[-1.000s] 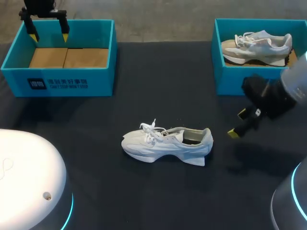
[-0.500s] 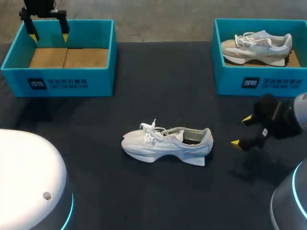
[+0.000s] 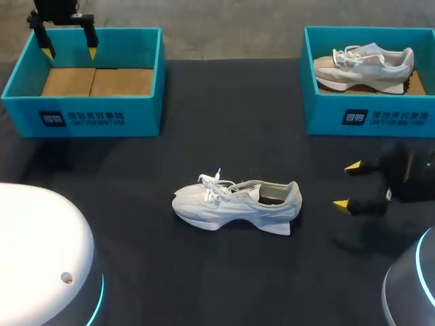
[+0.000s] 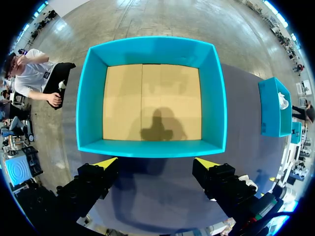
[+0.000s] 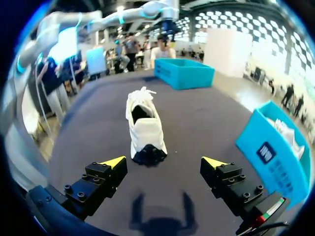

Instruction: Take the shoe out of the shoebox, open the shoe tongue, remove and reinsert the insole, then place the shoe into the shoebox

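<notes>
right tool (image 3: 346,185) drew back from shoe (image 3: 234,204)

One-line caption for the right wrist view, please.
Open right gripper faces the heel of the white shoe on the dark table, far shoebox beyond.

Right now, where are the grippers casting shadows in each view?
Left wrist view: the left gripper shadows the empty shoebox on its cardboard floor. Right wrist view: the right gripper shadows the table short of the shoe. Head view: a faint shadow beneath the right gripper.
</notes>
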`<state>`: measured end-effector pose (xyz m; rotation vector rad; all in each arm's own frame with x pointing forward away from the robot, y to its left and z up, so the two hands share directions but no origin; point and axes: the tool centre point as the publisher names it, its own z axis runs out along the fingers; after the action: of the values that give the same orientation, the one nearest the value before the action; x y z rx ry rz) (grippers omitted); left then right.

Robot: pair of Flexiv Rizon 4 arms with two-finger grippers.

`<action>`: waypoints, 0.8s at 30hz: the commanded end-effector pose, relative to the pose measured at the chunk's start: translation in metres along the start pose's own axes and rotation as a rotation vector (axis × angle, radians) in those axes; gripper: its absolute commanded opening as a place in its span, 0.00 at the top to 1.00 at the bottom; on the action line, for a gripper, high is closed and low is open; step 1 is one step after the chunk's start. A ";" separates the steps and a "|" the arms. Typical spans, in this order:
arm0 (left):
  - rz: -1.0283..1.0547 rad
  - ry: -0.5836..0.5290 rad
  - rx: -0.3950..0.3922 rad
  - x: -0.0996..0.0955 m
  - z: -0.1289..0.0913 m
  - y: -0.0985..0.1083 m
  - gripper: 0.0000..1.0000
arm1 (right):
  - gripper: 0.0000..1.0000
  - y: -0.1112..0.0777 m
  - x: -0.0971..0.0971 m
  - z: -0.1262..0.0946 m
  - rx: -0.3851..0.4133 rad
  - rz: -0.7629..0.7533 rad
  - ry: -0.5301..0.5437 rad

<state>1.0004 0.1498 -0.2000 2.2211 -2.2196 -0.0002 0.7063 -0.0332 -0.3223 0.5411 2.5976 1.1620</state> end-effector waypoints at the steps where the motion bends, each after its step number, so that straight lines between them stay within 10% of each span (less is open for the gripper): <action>1: 0.000 -0.001 0.000 0.000 0.000 0.000 0.00 | 0.00 -0.007 -0.002 0.014 0.000 -0.037 -0.010; 24: 0.000 -0.001 0.000 0.000 0.000 0.000 0.00 | 0.00 -0.028 -0.021 0.060 -0.096 -0.071 0.129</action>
<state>1.0004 0.1498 -0.2000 2.2211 -2.2196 -0.0001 0.7340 -0.0222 -0.3744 0.3686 2.6245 1.3249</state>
